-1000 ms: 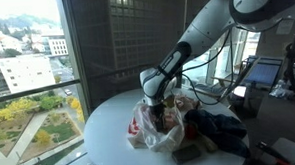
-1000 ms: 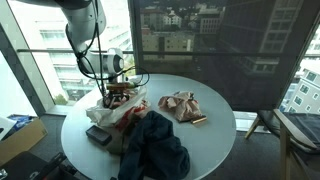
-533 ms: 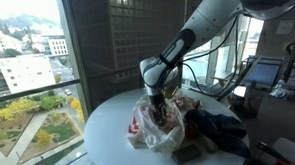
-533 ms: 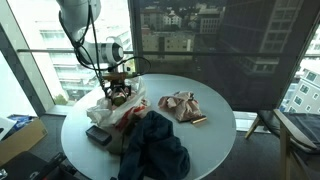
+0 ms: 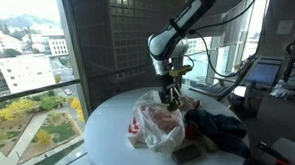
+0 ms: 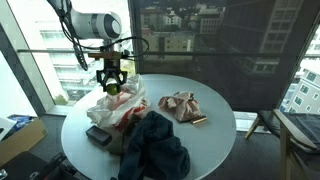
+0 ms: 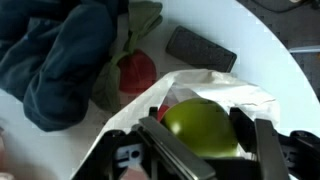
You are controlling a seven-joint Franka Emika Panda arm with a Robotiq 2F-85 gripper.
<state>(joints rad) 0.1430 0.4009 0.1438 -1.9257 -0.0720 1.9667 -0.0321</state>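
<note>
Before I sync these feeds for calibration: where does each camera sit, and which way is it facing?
Exterior view: beside the round table, windows on its left, looking across at the plastic bag; shows the arm and gripper.
Exterior view: higher up, facing the windows across the table; shows the arm and gripper above the bag.
Wrist view: on the wrist, looking down past the fingers at the green fruit they hold.
Shared: all three show the bag and the blue cloth.
</note>
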